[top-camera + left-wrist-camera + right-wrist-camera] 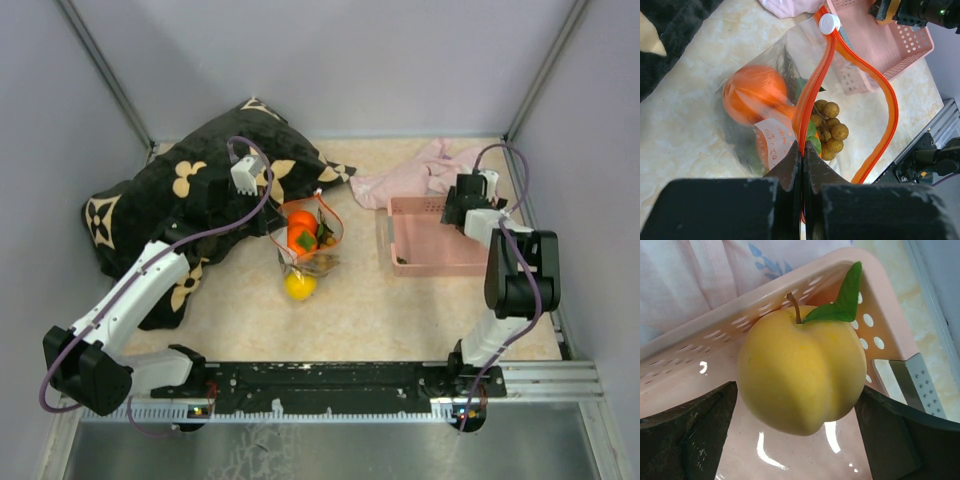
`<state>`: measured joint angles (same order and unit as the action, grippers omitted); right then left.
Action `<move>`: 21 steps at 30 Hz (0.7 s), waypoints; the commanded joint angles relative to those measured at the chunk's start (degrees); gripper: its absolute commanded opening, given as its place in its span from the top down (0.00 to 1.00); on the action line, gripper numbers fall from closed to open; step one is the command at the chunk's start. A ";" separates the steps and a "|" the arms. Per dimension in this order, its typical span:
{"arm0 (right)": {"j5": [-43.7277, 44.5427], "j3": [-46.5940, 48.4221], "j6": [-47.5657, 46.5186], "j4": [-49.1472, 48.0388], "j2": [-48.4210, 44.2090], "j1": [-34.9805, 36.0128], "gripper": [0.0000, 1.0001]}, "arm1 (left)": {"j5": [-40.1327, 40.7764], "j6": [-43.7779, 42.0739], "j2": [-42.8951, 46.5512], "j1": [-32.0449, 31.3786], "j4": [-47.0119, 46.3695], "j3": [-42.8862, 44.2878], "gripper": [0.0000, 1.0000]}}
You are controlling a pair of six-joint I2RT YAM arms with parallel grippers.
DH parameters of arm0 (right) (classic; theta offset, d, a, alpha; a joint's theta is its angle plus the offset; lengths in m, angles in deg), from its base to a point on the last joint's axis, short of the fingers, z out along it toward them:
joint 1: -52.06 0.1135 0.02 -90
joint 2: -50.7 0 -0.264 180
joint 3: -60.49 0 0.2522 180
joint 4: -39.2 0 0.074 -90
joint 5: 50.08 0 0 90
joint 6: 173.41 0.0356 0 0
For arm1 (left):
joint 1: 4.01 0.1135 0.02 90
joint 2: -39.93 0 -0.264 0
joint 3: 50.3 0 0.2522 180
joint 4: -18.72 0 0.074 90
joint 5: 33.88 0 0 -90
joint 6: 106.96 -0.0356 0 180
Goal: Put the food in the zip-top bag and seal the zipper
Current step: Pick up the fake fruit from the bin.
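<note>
Tabletop [400, 310] | zip-top bag [790, 45]: orange fruits [754, 94], grape bunch [829, 131] | basket [700, 340]: yellow fruit [800, 367]

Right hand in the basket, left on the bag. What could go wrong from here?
1. The yellow fruit is round and smooth, near the basket wall; the open right hand may squeeze it out sideways on closing.
2. The left hand pinches the zipper at one spot only, and the grape bunch sits inside the bag, below the mouth, so it may block the next fruit.

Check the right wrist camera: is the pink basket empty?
No, a yellow fruit sits inside the pink basket, in front of its perforated wall.
</note>
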<state>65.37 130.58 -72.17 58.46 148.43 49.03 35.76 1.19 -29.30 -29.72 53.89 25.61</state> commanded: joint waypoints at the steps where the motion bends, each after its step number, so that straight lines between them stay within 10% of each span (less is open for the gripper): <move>1: 1.43 2.84 -1.49 -4.62 2.15 -0.74 0.02 | -0.42 -0.30 0.24 0.36 -1.90 1.39 1.00; 14: -0.58 1.86 -2.97 -6.53 0.35 -0.93 0.15 | -0.48 -0.23 0.41 0.34 -1.90 1.35 1.00; 21: -3.24 1.63 -1.74 -3.21 -4.36 -0.93 0.39 | -1.02 -0.01 0.24 0.37 -1.99 1.39 1.00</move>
<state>63.12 130.63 -74.79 56.01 150.16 48.51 35.74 1.19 -29.32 -29.72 53.89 25.61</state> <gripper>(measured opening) 0.766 0.007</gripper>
